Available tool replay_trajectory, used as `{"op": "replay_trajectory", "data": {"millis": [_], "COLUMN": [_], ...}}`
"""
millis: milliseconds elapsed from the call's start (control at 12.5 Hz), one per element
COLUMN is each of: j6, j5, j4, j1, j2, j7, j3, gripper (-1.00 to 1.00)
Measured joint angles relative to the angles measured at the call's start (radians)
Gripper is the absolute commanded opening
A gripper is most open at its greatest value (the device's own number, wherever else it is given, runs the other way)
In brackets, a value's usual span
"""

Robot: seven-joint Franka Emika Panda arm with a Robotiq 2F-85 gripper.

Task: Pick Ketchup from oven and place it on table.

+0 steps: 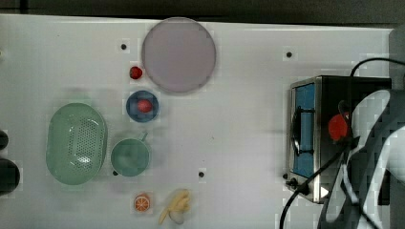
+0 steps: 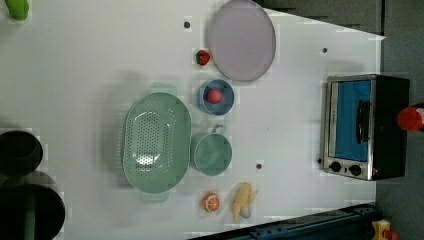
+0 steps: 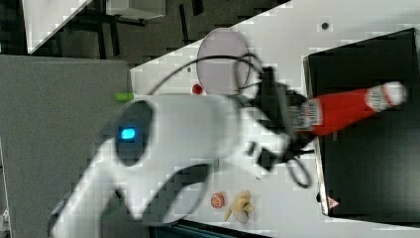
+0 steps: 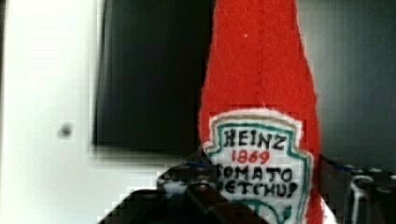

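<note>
Above the oven (image 3: 366, 163) on the white table (image 1: 239, 119), the ketchup (image 3: 346, 111) is held clamped in the gripper (image 3: 297, 116), cap toward three o'clock in the right view.

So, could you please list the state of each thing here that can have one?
ketchup: held over the oven top, lying sideways in the right view.
gripper: shut on the ketchup's label end.
oven: door closed.
blue bowl: holds a red fruit.
green cup: empty.
colander: empty.
plate: empty.
</note>
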Motion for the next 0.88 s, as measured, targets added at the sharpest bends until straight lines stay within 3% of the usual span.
{"op": "replay_trajectory", "data": {"millis": [400,640,880], "j6": [-0.174,-0.230,-0.204], "j5": [-0.034,-0.047,-0.119], "j4": [0.065,0.094,0.027], "j1": [0.128,0.181,0.227], "j2": [-0.208,-0.242,-0.233], "j7": [-0.007,-0.010,-0.013], "j3": [0.102,0.219,0.351], "gripper": [0.27,0.27,0.27]}}
